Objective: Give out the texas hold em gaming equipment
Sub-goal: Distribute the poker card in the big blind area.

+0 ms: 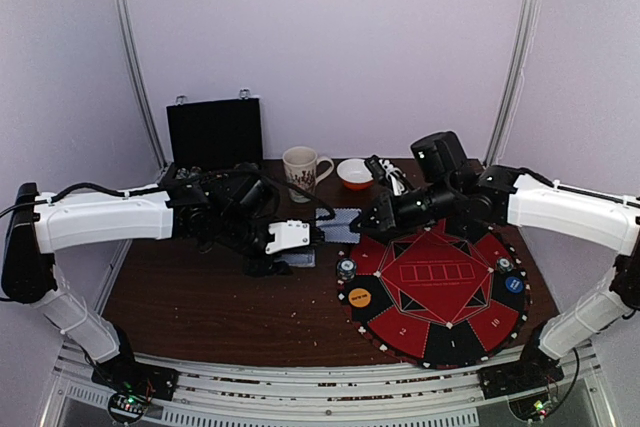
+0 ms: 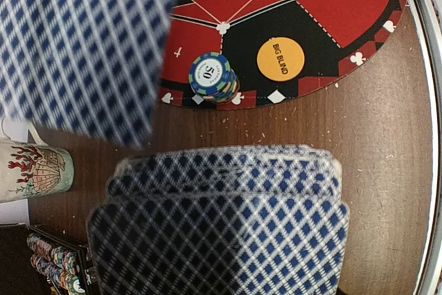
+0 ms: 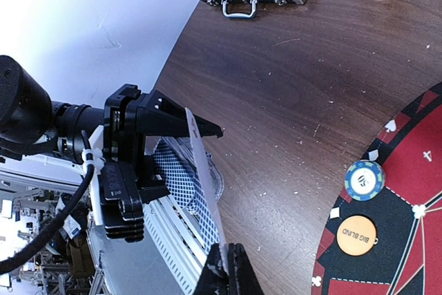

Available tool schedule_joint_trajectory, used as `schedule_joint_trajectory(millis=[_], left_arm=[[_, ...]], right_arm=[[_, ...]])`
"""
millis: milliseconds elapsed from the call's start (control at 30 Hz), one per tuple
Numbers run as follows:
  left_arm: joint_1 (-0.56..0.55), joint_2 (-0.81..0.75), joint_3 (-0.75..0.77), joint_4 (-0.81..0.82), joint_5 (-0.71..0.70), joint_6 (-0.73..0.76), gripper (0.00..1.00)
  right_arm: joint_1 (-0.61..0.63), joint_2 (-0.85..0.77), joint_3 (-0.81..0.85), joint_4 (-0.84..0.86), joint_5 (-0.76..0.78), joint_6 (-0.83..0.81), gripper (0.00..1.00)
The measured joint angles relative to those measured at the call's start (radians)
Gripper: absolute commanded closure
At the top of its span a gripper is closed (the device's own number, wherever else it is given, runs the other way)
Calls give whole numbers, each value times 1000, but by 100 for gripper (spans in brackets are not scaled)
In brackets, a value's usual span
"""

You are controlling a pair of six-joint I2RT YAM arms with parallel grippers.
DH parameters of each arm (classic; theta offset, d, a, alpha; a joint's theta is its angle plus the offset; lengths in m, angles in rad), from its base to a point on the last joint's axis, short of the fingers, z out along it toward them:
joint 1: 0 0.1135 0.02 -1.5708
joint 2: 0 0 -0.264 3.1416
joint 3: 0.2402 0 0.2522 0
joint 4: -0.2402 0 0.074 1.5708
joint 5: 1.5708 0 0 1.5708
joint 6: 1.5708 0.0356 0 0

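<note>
A large round red-and-black mat (image 1: 470, 319) is lying flat on the brown wooden counter (image 1: 200, 297) at the lower right of the top view, reaching close to the counter's near edge. A black hinged case (image 1: 214, 133) is standing open at the far edge, left of centre, its lid rising upright. A patterned cream mug (image 1: 302, 171) and a small orange-and-white bowl (image 1: 354, 174) are sitting to its right.
</note>
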Motion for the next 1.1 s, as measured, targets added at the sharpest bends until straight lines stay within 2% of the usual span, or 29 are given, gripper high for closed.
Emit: schedule_joint_trajectory(millis=[267, 500, 700, 1100], left_arm=[[4, 4, 0, 0, 0, -7, 46], [10, 5, 0, 1, -1, -32, 45], [10, 6, 0, 2, -3, -51, 45], [10, 6, 3, 6, -14, -90, 44]], right_arm=[[-136, -76, 69, -189, 44, -59, 100], [-293, -149, 93, -444, 88, -158, 100], [-339, -146, 92, -625, 103, -224, 100], [-375, -141, 69, -769, 102, -273, 100]])
